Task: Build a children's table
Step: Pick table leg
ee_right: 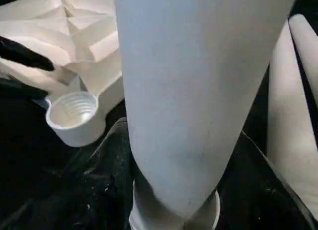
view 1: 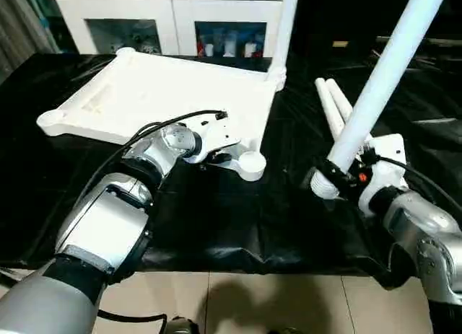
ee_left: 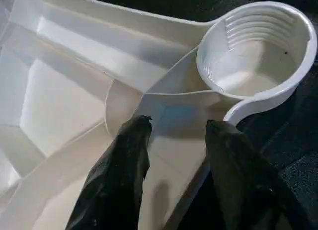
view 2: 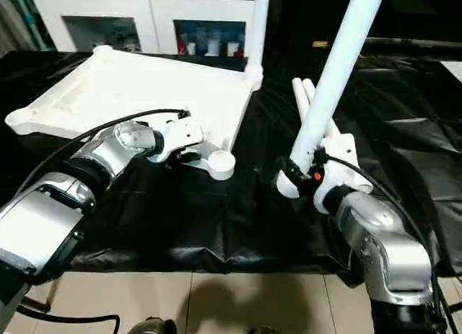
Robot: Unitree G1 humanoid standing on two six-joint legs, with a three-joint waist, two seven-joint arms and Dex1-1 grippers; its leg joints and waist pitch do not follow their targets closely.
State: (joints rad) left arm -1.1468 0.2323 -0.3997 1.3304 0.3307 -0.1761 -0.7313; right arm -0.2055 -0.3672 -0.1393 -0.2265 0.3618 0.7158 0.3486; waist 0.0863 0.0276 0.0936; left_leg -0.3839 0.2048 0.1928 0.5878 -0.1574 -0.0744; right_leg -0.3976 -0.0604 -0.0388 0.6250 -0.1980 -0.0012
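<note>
Here, your children's table top (view 1: 166, 96) lies ribbed side up on the black-draped work table (view 1: 216, 218), with a white cabinet (view 1: 173, 20) behind it. Your left gripper (ee_left: 171, 128) stands parted over the rib beside the near corner socket (ee_left: 258, 46). Your right gripper (view 1: 339, 177) clamps a tilted leg (view 1: 386, 67); two spare legs (view 1: 333, 107) lie beside it.

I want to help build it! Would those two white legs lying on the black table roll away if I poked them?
Probably, yes. The two loose legs are smooth round tubes lying flat, so a sideways poke would likely roll them. The crinkly black cloth might slow them a little. They look hollow and plastic, so they're probably light and stiff, like the leg held in the right gripper.
</note>
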